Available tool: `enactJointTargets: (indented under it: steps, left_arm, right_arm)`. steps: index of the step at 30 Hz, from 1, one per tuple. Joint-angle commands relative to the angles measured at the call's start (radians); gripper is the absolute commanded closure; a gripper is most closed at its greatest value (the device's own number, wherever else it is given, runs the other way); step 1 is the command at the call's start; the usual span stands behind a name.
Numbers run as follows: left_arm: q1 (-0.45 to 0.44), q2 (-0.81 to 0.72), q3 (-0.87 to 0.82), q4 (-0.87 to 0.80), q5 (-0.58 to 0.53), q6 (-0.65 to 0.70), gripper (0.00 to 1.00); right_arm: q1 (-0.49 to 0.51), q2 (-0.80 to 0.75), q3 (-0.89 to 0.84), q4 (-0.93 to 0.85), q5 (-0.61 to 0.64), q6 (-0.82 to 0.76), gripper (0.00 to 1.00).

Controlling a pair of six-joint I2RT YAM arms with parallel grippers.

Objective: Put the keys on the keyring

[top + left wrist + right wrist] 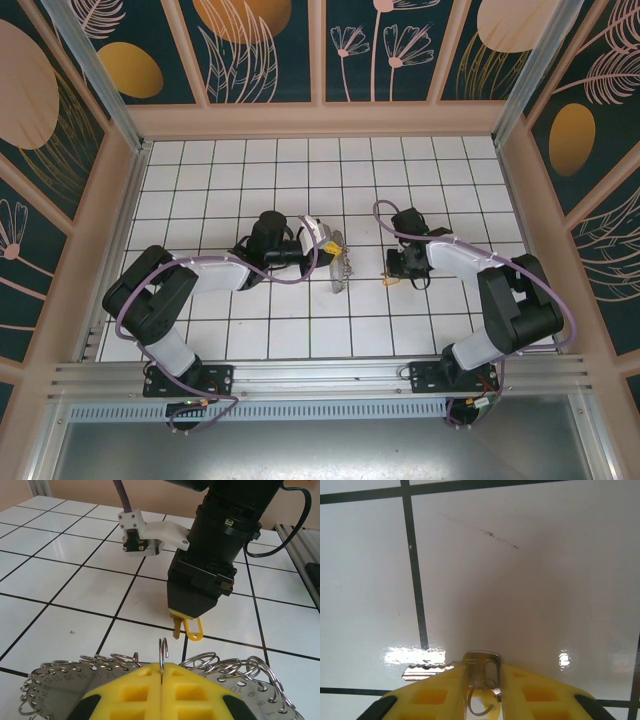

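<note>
From above, the left claw (323,243) is clenched on the large silver-grey metal keyring (338,267), which hangs just ahead of its tips over the white tiled surface (250,170). Facing it, a little apart, the right claw (398,267) grips the keys (391,281), a tiny brass-and-yellow bunch at its tip.

In the left wrist view, the left claw's (161,669) yellow fingers (135,685) are pressed together on one thin wire loop of the keyring (55,687). Its numbered silver tags and small rings fan out to both sides of them. Straight ahead, the right claw (185,614) points down, with the keys (193,630) hanging below it: a brass key and a yellow plastic tag.

In the right wrist view, the right claw (482,676) pinches a silver key head (480,660) and small ring between its fingertips. The blade sticks out to its left, just above the surface.
</note>
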Motion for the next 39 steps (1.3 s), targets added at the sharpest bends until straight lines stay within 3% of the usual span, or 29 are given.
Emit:
enactJointTargets:
  steps: [1,13,18,26,39]
  left_arm:
    - [-0.002,-0.022,0.021,-0.012,0.018,0.009,1.0]
    - [-0.003,-0.023,0.028,-0.027,0.017,0.01,1.0]
    - [-0.002,-0.016,0.036,-0.032,0.021,0.009,1.0]
    - [-0.002,-0.012,0.044,-0.047,0.02,0.014,1.0]
    - [-0.003,-0.013,0.045,-0.057,0.029,0.018,1.0]
  right_arm:
    - [0.007,0.019,0.03,-0.039,0.015,0.009,0.77]
    - [-0.016,0.002,0.021,-0.034,-0.003,0.007,0.89]
    - [-0.061,-0.018,0.006,0.023,-0.086,-0.02,0.97]
    - [-0.13,0.048,0.018,0.182,-0.211,-0.041,0.96]
    - [-0.154,0.047,0.033,0.132,-0.162,-0.07,0.84]
